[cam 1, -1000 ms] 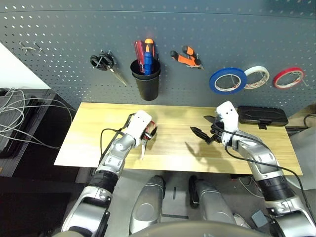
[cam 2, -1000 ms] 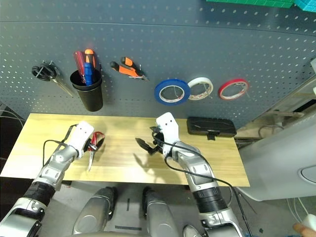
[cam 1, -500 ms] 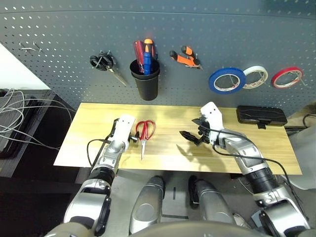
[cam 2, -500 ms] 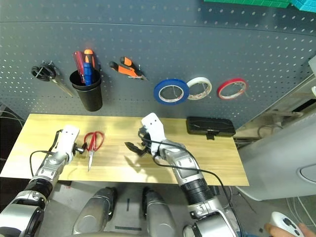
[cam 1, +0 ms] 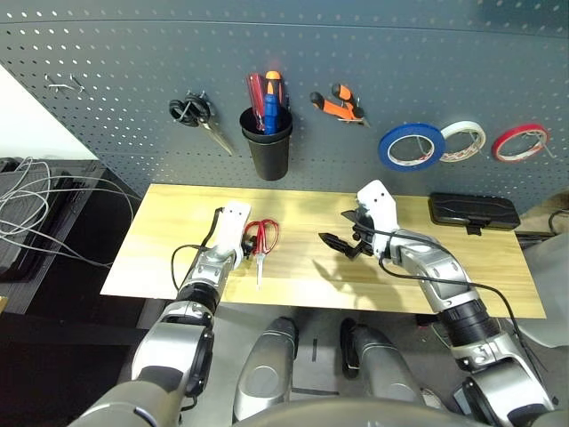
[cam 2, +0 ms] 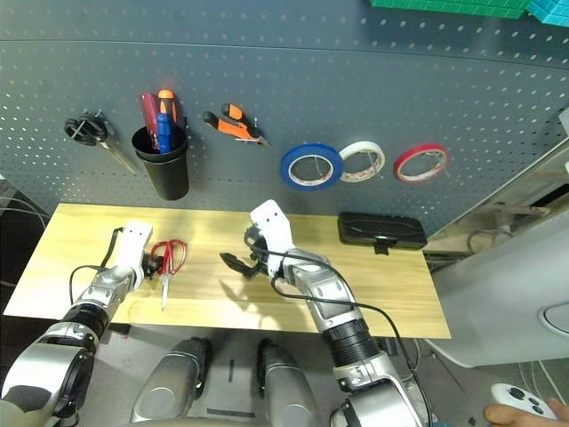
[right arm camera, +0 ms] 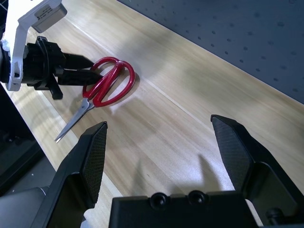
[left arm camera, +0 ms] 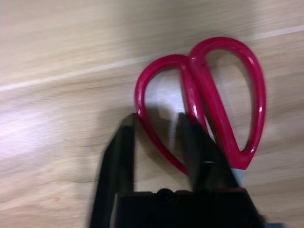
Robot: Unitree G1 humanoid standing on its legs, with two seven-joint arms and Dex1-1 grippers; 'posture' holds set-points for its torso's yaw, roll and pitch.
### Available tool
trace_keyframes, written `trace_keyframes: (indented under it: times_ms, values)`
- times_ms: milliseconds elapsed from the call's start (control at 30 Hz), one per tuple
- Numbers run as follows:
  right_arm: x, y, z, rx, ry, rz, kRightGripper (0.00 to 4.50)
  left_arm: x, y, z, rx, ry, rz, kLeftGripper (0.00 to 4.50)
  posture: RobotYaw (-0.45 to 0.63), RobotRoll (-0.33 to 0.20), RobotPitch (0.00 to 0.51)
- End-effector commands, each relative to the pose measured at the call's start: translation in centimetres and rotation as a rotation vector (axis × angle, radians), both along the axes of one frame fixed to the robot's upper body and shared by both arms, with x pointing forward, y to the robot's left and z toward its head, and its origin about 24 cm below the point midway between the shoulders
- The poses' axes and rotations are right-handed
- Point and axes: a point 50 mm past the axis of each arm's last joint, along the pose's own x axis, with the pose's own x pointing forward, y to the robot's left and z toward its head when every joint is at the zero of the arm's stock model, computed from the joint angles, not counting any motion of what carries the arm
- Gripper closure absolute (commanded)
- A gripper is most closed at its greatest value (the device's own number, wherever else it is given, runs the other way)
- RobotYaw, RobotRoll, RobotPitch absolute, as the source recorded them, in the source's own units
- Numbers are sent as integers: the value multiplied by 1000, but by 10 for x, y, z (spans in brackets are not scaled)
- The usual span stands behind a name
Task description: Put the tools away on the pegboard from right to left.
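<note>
The red-handled scissors lie at the left of the tabletop, seemingly the last tool to hang; the left claw, narrow but gapped, straddles one handle loop and should close before lifting toward the far pegboard; the right claw is wide, empty

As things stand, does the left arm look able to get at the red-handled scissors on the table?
Yes, probably: the left claw is right at a handle loop of the red-handled scissors, and nothing seems to lie over them.
</note>
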Motion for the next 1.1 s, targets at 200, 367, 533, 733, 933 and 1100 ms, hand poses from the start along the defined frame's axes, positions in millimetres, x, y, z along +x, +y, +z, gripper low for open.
trace_keyframes:
  times_ms: [200,367,533,733,933,1100]
  values:
    - [4,4,19,42,-95,21,0,-10,-6,7,-67,-237,-85,4458,113,0,205]
    - [6,5,30,51,-142,38,0,-17,-1,31,-59,-493,-153,4458,122,0,205]
    - [6,8,42,72,-189,72,0,-29,22,50,-33,-673,-63,4458,131,0,205]
    - [5,14,54,103,-248,131,0,-48,27,59,9,-827,-139,4458,136,0,204]
    - [3,25,75,185,-338,196,0,-59,30,71,36,-978,-154,4458,139,0,205]
    - [3,29,82,210,-367,215,0,-54,45,105,109,-1169,-72,4458,143,0,205]
